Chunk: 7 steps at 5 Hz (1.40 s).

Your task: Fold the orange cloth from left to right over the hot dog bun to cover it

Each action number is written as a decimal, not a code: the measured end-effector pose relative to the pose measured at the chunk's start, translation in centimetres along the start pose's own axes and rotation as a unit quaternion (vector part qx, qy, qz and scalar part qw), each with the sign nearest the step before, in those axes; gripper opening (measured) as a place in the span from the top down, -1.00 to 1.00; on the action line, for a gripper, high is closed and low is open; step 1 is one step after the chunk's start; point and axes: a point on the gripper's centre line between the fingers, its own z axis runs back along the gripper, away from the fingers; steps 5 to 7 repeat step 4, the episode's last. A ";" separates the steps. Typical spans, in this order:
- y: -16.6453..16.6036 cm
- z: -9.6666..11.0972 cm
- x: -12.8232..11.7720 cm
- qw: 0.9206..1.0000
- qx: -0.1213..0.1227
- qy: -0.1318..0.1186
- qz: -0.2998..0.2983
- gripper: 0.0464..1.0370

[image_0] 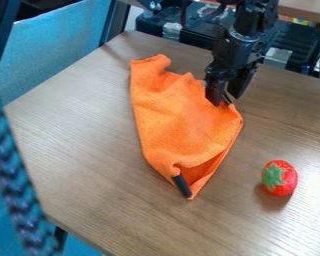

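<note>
Hand [227, 100] noted with fingers apart at the two-o'clock edge of the orange cloth [179, 117], toy strawberry [284, 179] on the counter [89, 135] at the cloth's four o'clock.

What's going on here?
A robot arm has its tool down at the upper right edge of an orange cloth, its fingers apart; I can't tell whether it has hold of any fabric. The cloth lies rumpled on the wooden table, partly folded over at its near end, where a dark strip shows. A toy strawberry sits on the table to the right of the cloth, apart from it.
</note>
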 end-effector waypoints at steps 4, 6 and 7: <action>2.8 6.9 2.2 0.995 -0.098 0.021 -0.008 -0.93; 2.8 6.9 2.2 0.995 -0.098 0.021 -0.008 -0.93; 2.8 6.9 2.2 0.995 -0.098 0.021 -0.008 -0.93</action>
